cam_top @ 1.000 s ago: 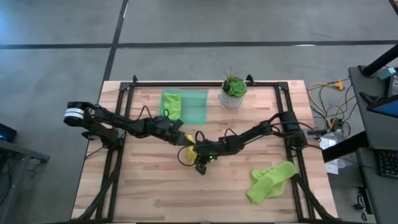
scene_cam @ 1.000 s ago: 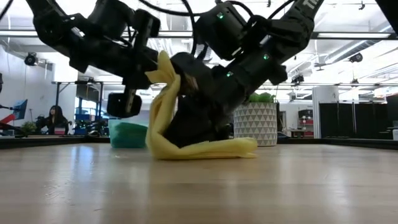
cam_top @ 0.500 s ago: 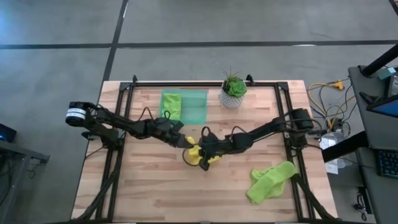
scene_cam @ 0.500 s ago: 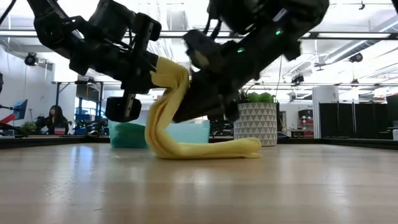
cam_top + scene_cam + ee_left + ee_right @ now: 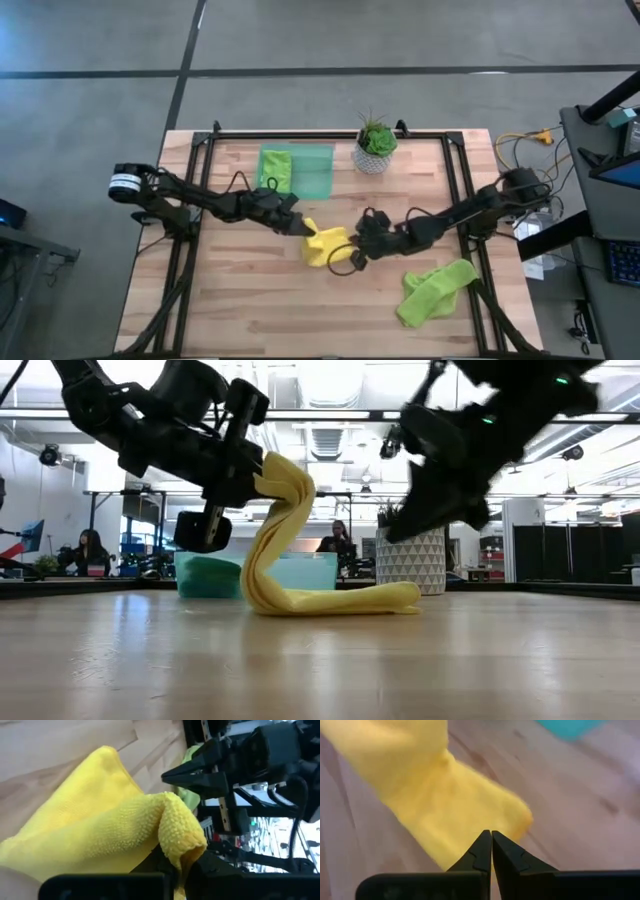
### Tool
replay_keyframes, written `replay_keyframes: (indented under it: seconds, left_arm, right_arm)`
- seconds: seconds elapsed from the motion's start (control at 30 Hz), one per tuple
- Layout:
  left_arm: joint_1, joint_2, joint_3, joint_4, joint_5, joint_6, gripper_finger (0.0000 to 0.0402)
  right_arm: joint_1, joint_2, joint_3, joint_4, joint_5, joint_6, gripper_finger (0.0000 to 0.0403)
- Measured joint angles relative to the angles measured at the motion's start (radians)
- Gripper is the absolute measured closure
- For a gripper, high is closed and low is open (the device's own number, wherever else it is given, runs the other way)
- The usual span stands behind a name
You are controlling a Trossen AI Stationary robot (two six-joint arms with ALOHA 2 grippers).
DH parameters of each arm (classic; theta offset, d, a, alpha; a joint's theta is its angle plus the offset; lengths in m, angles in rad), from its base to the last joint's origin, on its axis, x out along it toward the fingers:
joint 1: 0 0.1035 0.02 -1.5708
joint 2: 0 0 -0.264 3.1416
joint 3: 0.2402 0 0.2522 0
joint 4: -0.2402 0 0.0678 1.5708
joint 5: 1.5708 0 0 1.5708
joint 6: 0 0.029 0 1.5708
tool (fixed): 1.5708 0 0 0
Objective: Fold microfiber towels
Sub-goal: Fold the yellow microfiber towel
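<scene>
Wooden planks make up the worktop [image 5: 240, 310], a broad butcher-block surface with a metal frame along its edges, and most of its front half lies bare, which leaves plenty of room to spread and crease a cloth. Toward the rear edge sit a translucent green tray [image 5: 312, 172] with a lime green towel [image 5: 277, 166] on it and, just beside that, a potted plant [image 5: 376, 143]; another lime green towel [image 5: 436, 291] lies crumpled near the front right corner, well apart from the action. Near the middle of the worktop lies the yellow towel [image 5: 327, 246], one corner lifted and the rest draped flat on the wood. It looks light, limp and fuzzy (no stiffness at all, so it sags into an S-curve the moment it is raised), unlikely to slip from a pinch and not fragile; corners and hemmed edges seem the sensible places to hold it. The left gripper [image 5: 300, 228] has its fingers clamped on that raised corner, while the right gripper [image 5: 357, 254] hangs just beside the towel's right edge, fingers pressed together on nothing. Room beyond the table shows a workshop with a person [image 5: 88, 550] seated far off.
</scene>
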Motion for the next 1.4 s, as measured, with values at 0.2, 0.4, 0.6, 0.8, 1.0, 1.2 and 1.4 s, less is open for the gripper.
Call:
replay_keyframes:
  seconds: [0.2,0.4,0.6,0.8,1.0,1.2,1.4]
  left_arm:
    - [0.001,0.105,0.076,0.018,0.022,0.000,0.0401]
    - [0.001,0.171,0.142,0.031,0.055,0.000,0.0401]
    - [-0.001,0.219,0.191,0.042,0.061,0.005,0.0401]
    - [-0.002,0.247,0.205,0.048,0.074,0.014,0.0401]
    - [-0.002,0.249,0.191,0.050,0.090,0.061,0.0372]
    - [-0.001,0.248,0.177,0.046,0.117,0.063,0.0282]
    - [0.002,0.246,0.177,0.046,0.134,0.063,0.0196]
  right_arm:
    - [0.004,0.038,-0.101,0.091,0.002,0.094,0.0394]
    - [-0.015,0.136,-0.098,0.237,-0.080,0.093,0.0394]
    - [-0.019,0.232,-0.025,0.255,-0.132,0.069,0.0394]
    - [-0.019,0.235,-0.007,0.248,-0.152,0.056,0.0394]
    - [-0.019,0.228,-0.011,0.237,-0.154,0.036,0.0394]
    - [-0.019,0.228,-0.011,0.237,-0.155,0.031,0.0394]
    - [-0.019,0.227,-0.012,0.236,-0.156,0.030,0.0394]
